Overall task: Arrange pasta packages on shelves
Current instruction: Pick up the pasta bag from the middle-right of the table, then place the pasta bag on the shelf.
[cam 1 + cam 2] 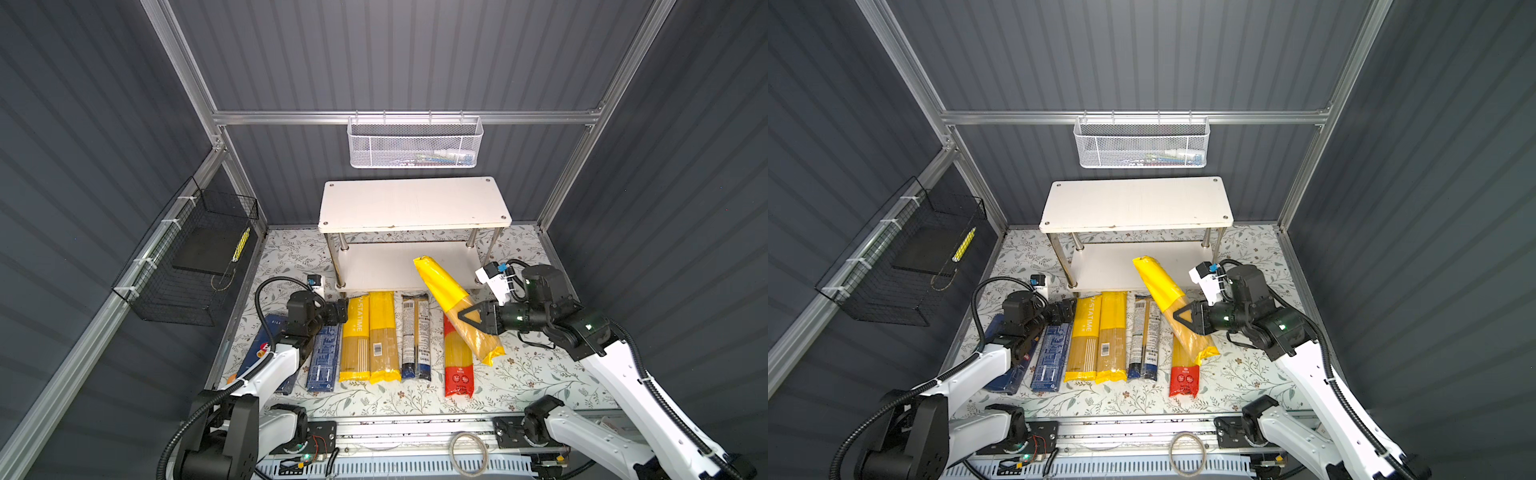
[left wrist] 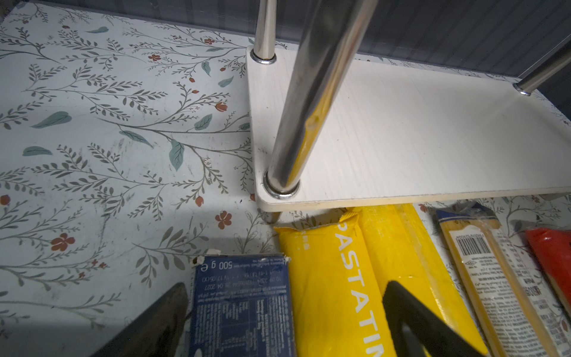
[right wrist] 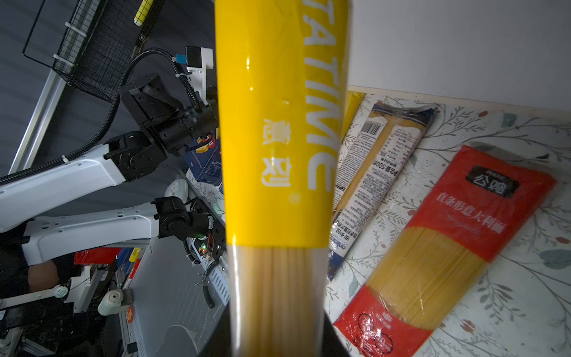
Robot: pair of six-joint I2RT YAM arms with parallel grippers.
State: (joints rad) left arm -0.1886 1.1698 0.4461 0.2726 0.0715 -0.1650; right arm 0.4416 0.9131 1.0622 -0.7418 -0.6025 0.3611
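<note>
Right end effector clamps one yellow spaghetti bag; left end effector gapes; four bags, two boxes lie flat.

five long spaghetti bags in all: three yellow, namely the lettered yellow bag, the barcoded yellow bag and the tilted yellow bag; one red bag; one grey-and-dark-blue bag. two blue boxes: one narrow blue box, one wide blue box. two white shelf boards, the upper board and the lower board, on four chrome legs. two baskets: one white mesh basket, one black wire basket.
</note>
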